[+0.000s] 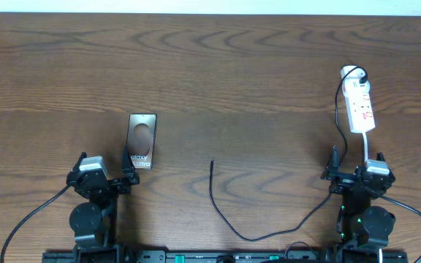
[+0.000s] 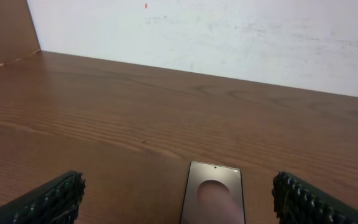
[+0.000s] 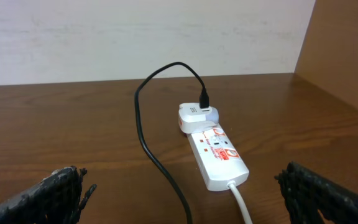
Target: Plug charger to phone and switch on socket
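Left pincer (image 1: 105,158) and right pincer (image 1: 357,157) are both sitting with jaws wide apart. I'm seeing the flat bronze-brown rectangular phone (image 1: 142,141) lying just ahead of the left one, its long axis pointing away. The thin black charger cable (image 1: 210,183) is trailing its free tip between the arms, probably nearer the left. The white oblong power strip (image 1: 362,108) is lying ahead of the right.

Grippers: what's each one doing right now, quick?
Left gripper: open, holding nothing.
Right gripper: open, holding nothing.
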`<state>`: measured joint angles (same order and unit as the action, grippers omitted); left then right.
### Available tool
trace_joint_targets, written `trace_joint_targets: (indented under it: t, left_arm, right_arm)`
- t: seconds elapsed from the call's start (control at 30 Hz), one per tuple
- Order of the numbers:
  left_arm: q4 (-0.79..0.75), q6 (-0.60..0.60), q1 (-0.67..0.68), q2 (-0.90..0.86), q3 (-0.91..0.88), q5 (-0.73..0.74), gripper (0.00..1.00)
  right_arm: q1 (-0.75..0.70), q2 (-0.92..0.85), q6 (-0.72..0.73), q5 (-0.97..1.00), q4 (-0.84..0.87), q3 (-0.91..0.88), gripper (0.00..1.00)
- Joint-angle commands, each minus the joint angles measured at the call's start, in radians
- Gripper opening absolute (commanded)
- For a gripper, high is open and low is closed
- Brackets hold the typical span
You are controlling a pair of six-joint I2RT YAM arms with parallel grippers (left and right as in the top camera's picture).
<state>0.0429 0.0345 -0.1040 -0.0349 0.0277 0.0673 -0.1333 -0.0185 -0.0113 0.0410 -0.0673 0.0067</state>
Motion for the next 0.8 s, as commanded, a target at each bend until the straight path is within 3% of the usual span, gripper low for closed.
trace_joint_targets:
  t: [0.0, 0.77]
  left_arm:
    - [0.023, 0.012, -0.005, -0.002, -0.024, -0.005, 0.97]
    - [-0.019, 0.011, -0.005, -0.002, 0.013, -0.006, 0.97]
  right_arm:
    - [0.002, -0.002, -0.008, 0.009, -0.004, -0.001, 0.99]
    - [0.002, -0.002, -0.008, 0.009, -0.004, -0.001, 0.99]
